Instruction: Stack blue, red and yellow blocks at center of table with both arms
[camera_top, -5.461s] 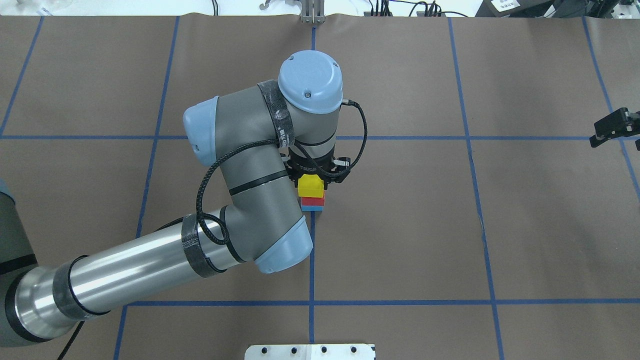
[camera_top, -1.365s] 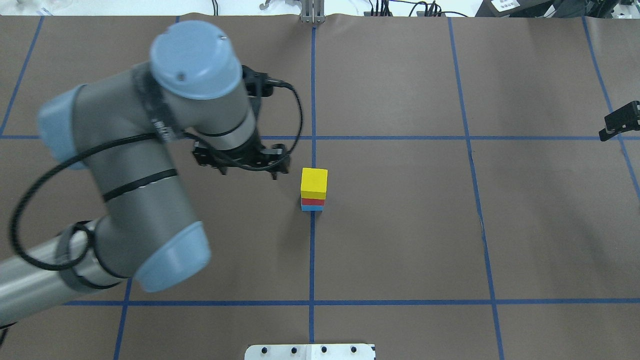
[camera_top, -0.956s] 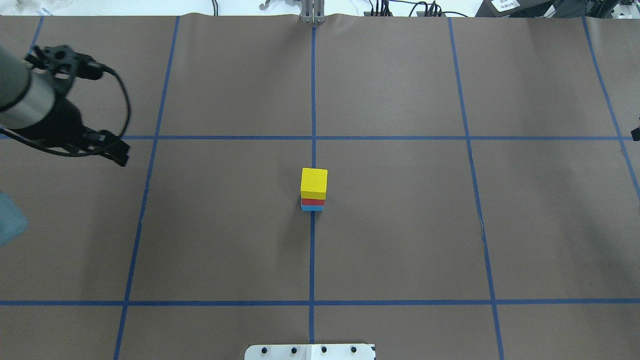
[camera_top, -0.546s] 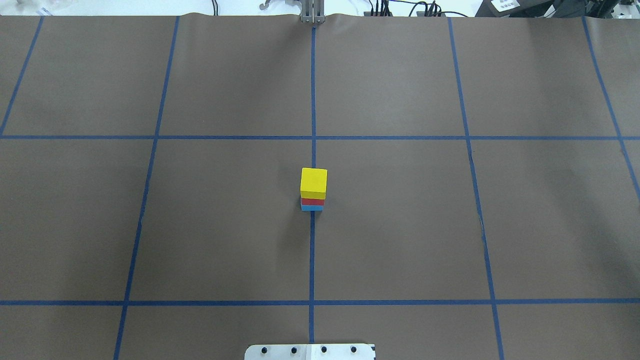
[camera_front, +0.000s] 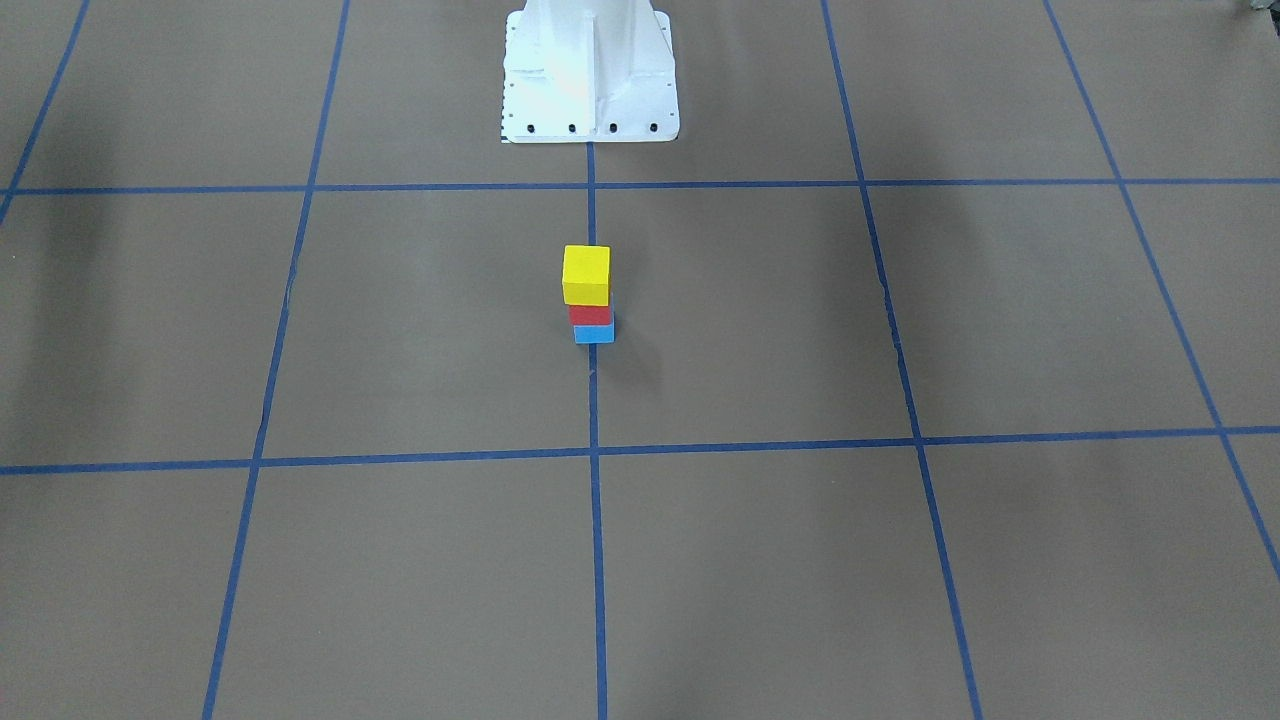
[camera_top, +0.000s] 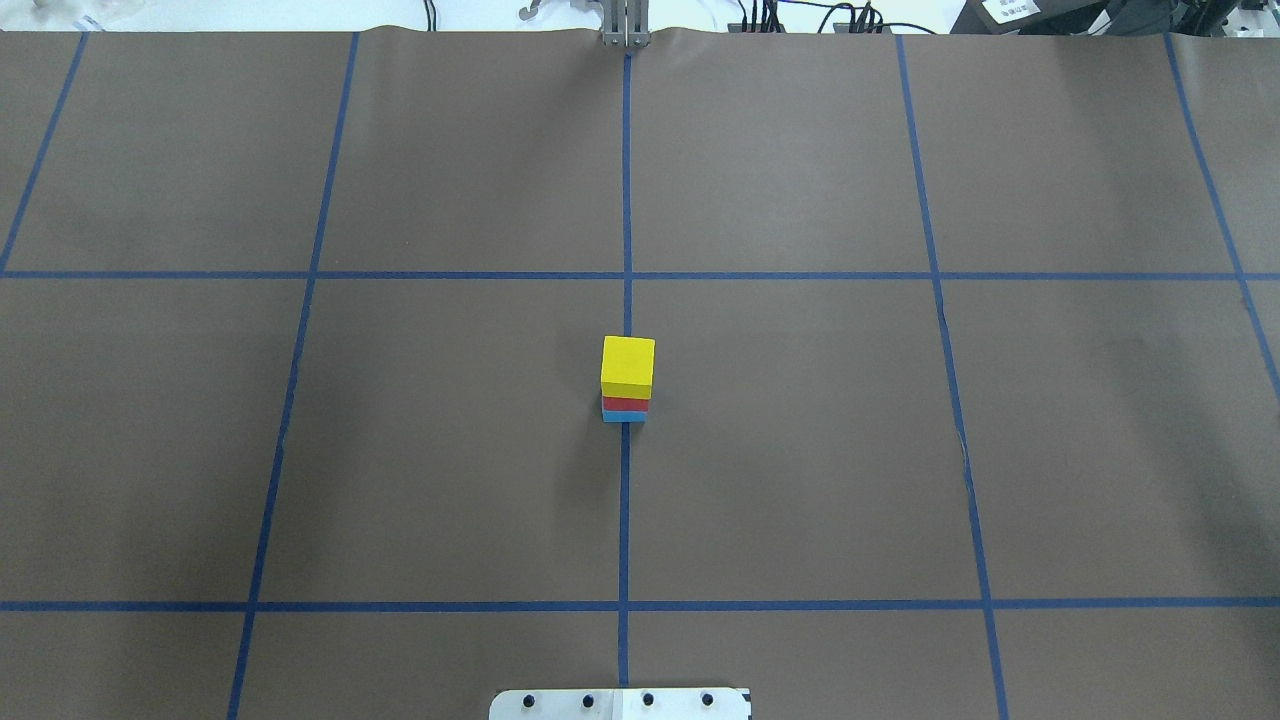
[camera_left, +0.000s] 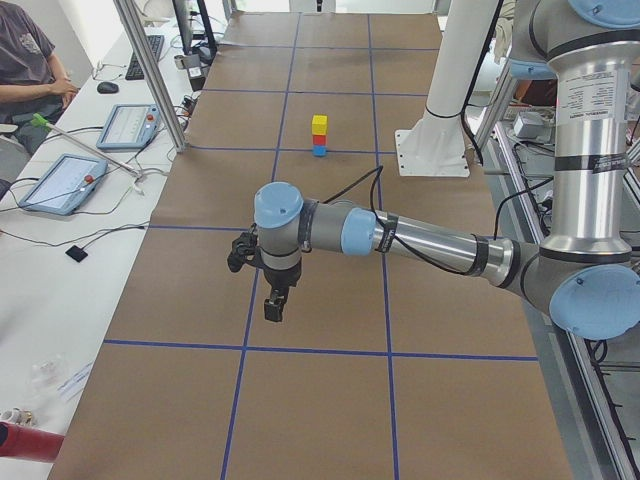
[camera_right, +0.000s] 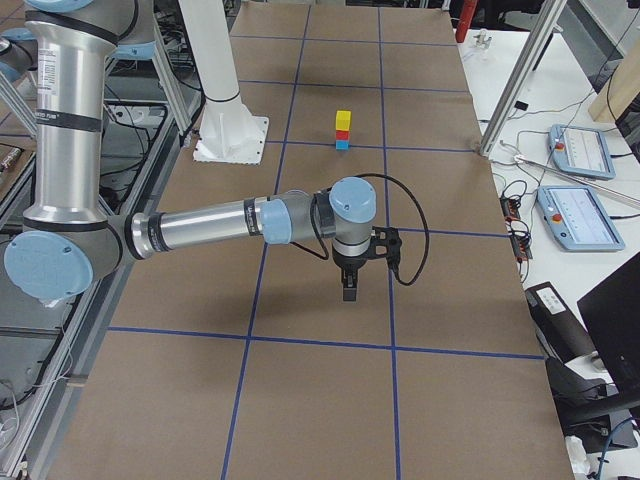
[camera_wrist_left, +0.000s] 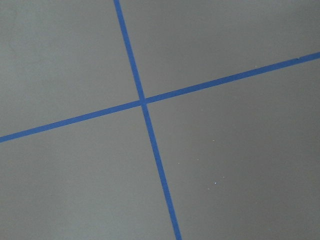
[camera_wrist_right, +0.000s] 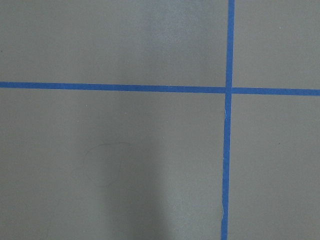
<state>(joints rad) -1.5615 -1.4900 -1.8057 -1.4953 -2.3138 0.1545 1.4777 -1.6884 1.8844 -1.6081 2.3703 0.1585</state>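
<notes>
The yellow block (camera_top: 628, 360) sits on the red block (camera_top: 625, 403), which sits on the blue block (camera_top: 623, 416), upright on the table's center line. The stack also shows in the front-facing view (camera_front: 586, 272) and both side views. Nothing touches it. My left gripper (camera_left: 275, 305) hangs over the table far from the stack, seen only in the exterior left view. My right gripper (camera_right: 348, 290) hangs likewise, seen only in the exterior right view. I cannot tell whether either is open or shut. Both wrist views show only brown paper and blue tape.
The white robot base plate (camera_front: 590, 70) stands behind the stack. Blue tape lines (camera_top: 625, 180) grid the brown table cover. Tablets (camera_left: 60, 180) and an operator (camera_left: 25, 60) are beside the table on the far side from the robot.
My left arm let go of the yellow block, drew back to the left and left the overhead view. My right gripper left it at the right edge. The stack stayed put.
</notes>
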